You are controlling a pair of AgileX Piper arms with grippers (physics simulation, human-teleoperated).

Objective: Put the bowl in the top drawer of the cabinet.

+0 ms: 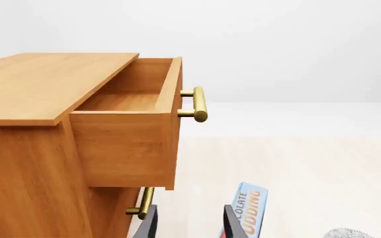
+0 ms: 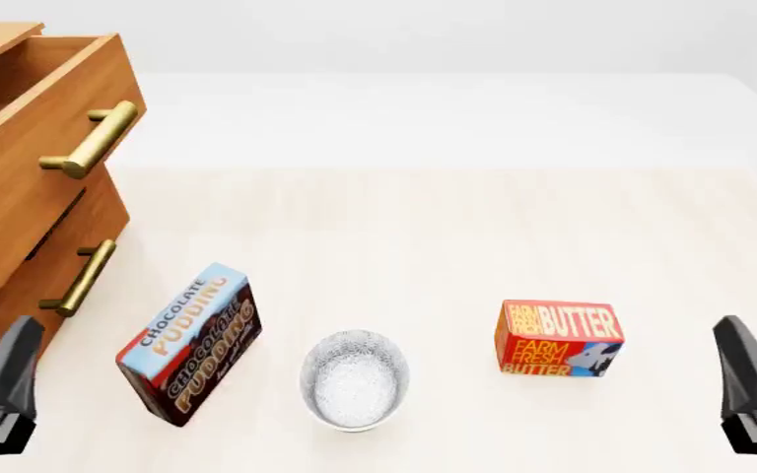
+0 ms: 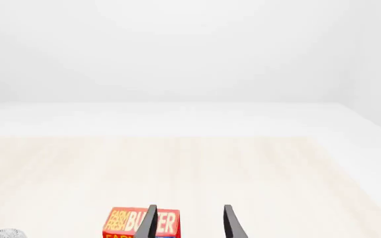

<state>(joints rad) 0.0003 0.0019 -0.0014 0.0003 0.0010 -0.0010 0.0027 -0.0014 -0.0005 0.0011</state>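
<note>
Bowl (image 2: 354, 380) white, grey-speckled, upright on table (image 2: 484, 256) | top drawer (image 2: 24, 148) open | both pincers agape, empty

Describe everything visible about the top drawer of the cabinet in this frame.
The top drawer is a light-brown box that looks like wood, with a brass bar handle on its front. It is pulled out of the cabinet, so the opening faces up, and the part of the inside that shows holds nothing. It sits above the shut lower drawer. Neither gripper touches it.
</note>
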